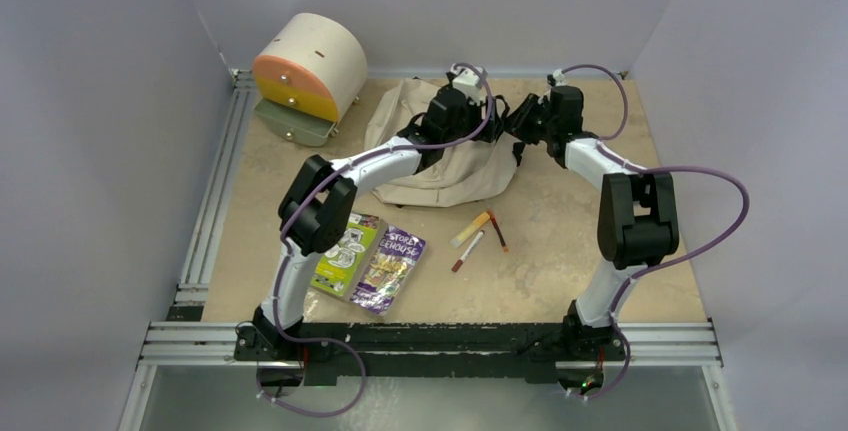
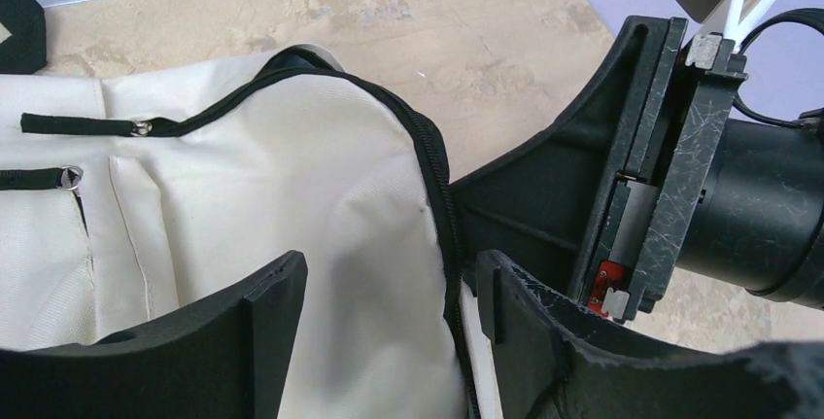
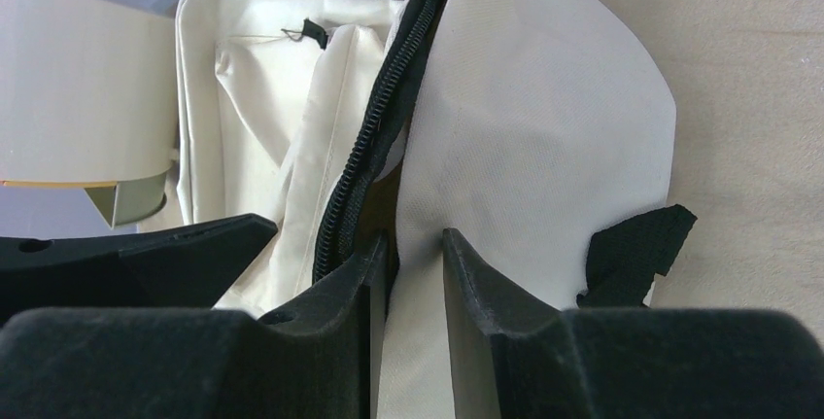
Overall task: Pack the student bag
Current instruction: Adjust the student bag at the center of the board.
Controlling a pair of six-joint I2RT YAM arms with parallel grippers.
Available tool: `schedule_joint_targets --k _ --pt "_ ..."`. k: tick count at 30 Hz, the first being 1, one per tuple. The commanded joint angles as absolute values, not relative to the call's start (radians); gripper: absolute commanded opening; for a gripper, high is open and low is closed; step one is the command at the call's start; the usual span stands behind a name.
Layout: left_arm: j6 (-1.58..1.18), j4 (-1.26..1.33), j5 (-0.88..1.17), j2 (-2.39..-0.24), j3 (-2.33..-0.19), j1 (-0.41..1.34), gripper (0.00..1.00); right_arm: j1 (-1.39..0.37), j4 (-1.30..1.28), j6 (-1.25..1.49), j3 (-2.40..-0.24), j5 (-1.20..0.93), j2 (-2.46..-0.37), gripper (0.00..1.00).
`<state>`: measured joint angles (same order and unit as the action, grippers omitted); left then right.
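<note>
Right gripper (image 3: 416,244) is closing around student bag (image 3: 544,118) fabric; left gripper (image 2: 389,268) gapes astride it; purple book (image 1: 392,269) shows "…EEHOUSE".

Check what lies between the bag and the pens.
Nothing. In the top view only a bare strip of table separates the bag from the pens.

My right fingers (image 3: 355,293) are closing around a flap of the student bag (image 3: 544,98) beside its zipper (image 3: 374,147), and my right wrist (image 2: 758,205) is crowding my left fingers (image 2: 272,302), spread wide over the same edge. The drawer unit (image 1: 310,69) is blocking the far left corner. 2 books (image 1: 388,269) and some pens (image 1: 478,233) are cluttering the near tabletop (image 1: 550,261); the bare stretch right of the pens is offering room.
</note>
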<state>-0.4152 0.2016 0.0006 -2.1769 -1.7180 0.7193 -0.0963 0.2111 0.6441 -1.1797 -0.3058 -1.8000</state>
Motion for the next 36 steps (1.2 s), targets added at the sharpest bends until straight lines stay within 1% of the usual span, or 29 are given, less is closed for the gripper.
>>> schedule_joint_targets --k 1,5,9,15,17,20,27,36 --pt "-0.392 0.257 0.032 -2.169 -1.730 0.715 0.63 -0.101 0.227 0.634 -1.204 -0.325 -1.795 0.29" --pt "-0.394 0.258 0.036 -2.182 -1.739 0.716 0.58 -0.101 0.230 0.634 -1.201 -0.332 -1.793 0.28" --pt "-0.404 0.246 0.053 -2.208 -1.770 0.716 0.50 -0.102 0.230 0.631 -1.201 -0.339 -1.792 0.28" --pt "-0.427 0.240 0.074 -2.231 -1.783 0.716 0.29 -0.102 0.229 0.627 -1.201 -0.341 -1.788 0.27" --pt "-0.429 0.244 0.078 -2.232 -1.784 0.716 0.19 -0.102 0.227 0.623 -1.201 -0.339 -1.789 0.27" --pt "-0.426 0.242 0.072 -2.224 -1.783 0.716 0.00 -0.101 0.222 0.617 -1.201 -0.336 -1.787 0.27" --pt "-0.367 0.236 -0.034 -2.156 -1.749 0.703 0.00 -0.101 0.183 0.613 -1.179 -0.284 -1.752 0.25" --pt "-0.275 0.200 -0.114 -2.073 -1.679 0.658 0.00 -0.101 0.158 0.588 -1.160 -0.231 -1.728 0.24"
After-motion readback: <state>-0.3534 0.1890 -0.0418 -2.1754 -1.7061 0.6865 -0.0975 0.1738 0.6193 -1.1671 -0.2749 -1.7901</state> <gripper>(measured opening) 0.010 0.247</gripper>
